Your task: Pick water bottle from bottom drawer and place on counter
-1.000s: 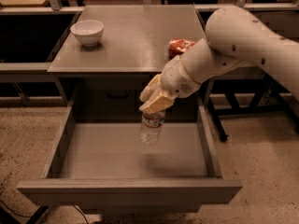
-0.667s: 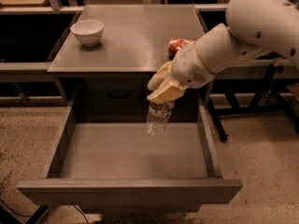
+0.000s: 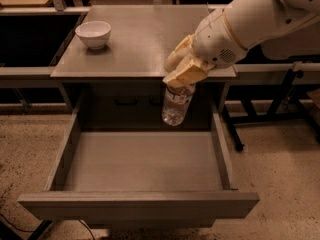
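The camera view looks down from the front at a grey cabinet. Its bottom drawer (image 3: pixel 140 204) is pulled wide open, showing a bare flat grey floor inside tall sides. A white robot arm (image 3: pixel 250 19) reaches in from the upper right. Its gripper (image 3: pixel 183 74), with cream-coloured fingers, sits at the front edge of the counter (image 3: pixel 140 44) and is clamped round the top of the water bottle (image 3: pixel 175 105). The clear bottle hangs from the fingers, tilted slightly, in the air above the back of the drawer and clear of its floor. A white bowl (image 3: pixel 93 34) stands near the middle of the counter's left edge, well apart from the gripper.
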### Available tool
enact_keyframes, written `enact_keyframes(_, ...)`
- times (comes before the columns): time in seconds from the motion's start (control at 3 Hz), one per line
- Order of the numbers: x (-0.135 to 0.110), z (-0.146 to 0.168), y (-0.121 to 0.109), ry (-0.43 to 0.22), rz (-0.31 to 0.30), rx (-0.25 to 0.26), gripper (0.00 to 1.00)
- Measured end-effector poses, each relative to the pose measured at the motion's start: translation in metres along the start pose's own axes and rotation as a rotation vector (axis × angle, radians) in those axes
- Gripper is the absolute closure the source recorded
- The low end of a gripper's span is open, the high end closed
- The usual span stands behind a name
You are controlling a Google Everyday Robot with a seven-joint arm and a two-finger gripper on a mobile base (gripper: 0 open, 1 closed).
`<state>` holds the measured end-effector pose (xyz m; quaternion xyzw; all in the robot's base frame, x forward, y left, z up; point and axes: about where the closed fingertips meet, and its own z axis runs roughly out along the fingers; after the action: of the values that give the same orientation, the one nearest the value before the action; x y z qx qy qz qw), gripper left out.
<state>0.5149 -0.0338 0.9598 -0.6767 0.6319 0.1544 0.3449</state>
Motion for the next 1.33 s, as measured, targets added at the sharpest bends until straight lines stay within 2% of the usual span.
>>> enact_keyframes(0.33, -0.033, -0.018, -0.005, 0.014, -0.051, 0.024, 1.0)
enact_keyframes(0.67, -0.061, -0.027, -0.015, 0.039, -0.076, 0.025, 1.0)
enact_keyframes(1.0, -0.077, -0.027, -0.032, 0.053, -0.064, 0.024, 1.0)
enact_keyframes(1.33, -0.081, -0.024, -0.048, 0.052, -0.042, 0.023, 1.0)
